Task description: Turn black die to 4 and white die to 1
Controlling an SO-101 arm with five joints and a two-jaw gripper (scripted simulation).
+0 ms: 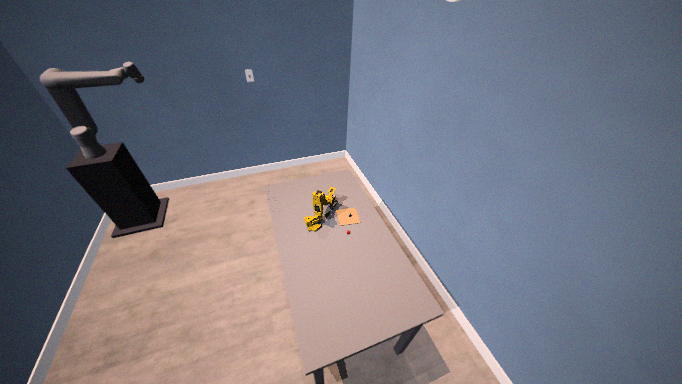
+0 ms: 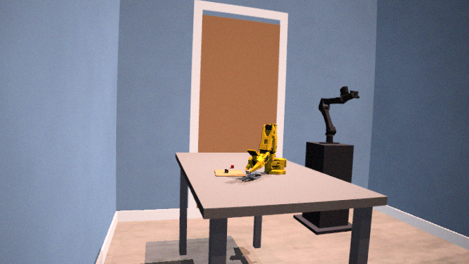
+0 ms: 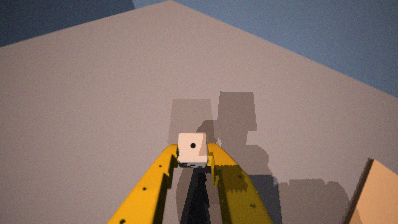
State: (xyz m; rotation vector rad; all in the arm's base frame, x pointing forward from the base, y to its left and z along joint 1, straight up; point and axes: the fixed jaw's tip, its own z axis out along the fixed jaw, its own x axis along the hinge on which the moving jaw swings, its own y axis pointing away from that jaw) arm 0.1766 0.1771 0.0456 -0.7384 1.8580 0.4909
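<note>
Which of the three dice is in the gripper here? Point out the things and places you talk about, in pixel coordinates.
The white die [image 3: 192, 148], held in the gripper [image 3: 193, 152] away from the mat [image 1: 343, 220] [image 2: 234, 173] [image 3: 382, 195]; the black die [image 1: 350, 215] [image 2: 226, 170] sits on the mat and the red one [image 1: 348, 232] [image 2: 232, 166] on the table beside it.

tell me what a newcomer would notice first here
Probably the bright yellow robot arm on the grey table, its gripper shut on a small white die beside the flat orange mat. Next, the tall brown door in its white frame behind the table.
</note>
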